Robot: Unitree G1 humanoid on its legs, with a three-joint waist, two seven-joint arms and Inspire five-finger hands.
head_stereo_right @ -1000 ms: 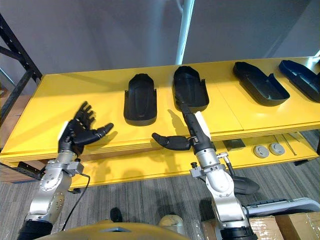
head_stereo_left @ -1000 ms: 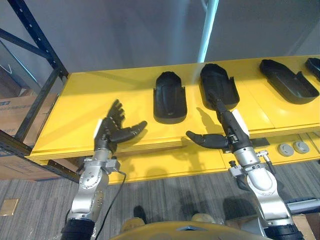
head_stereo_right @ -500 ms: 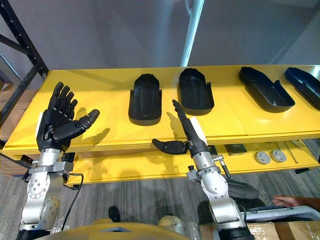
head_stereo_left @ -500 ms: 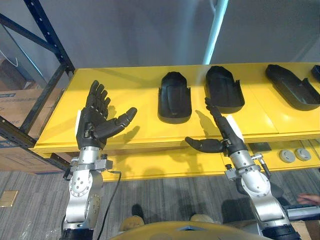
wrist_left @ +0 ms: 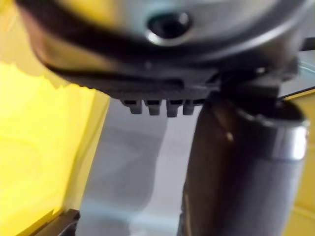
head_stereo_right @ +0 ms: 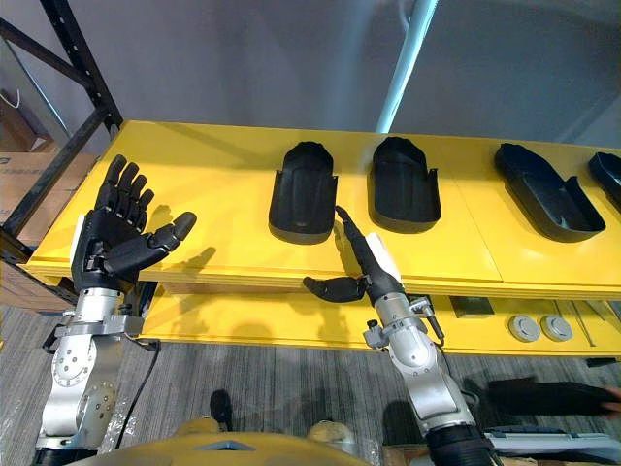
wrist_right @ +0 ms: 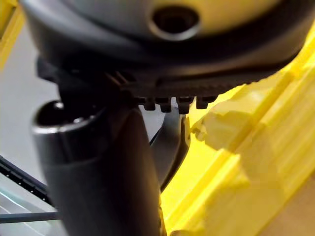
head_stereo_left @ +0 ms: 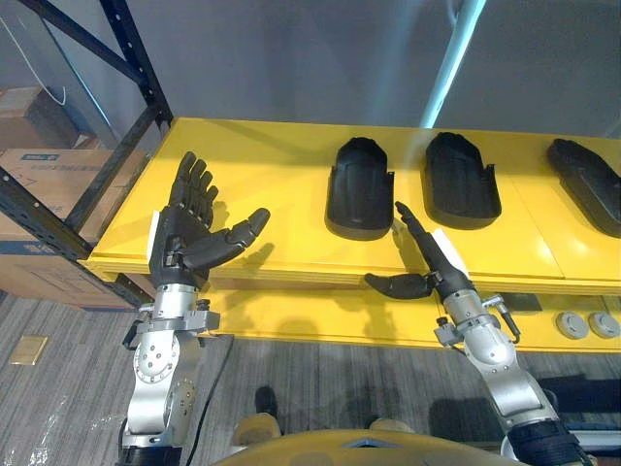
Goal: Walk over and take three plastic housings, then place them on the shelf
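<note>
Plastic housings (head_stereo_left: 360,188) lie on yellow shelf (head_stereo_left: 262,165); left hand (head_stereo_left: 180,237), right hand (head_stereo_left: 435,260) spread, empty.

Both eye views look steeply down from the head at the yellow shelf (head_stereo_left: 272,165), slightly offset sideways, sharing the black plastic housings (head_stereo_left: 360,189), the left hand (head_stereo_left: 179,243) and the right hand (head_stereo_left: 439,264). Each wrist view looks along its own hand from very close, with yellow shelf beyond.

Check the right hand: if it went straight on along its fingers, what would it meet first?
Probably the leftmost black plastic housing on the yellow shelf. The right hand has straight fingers aimed at that housing's near right corner. Its height over the shelf is unclear, so it might pass just above.
</note>
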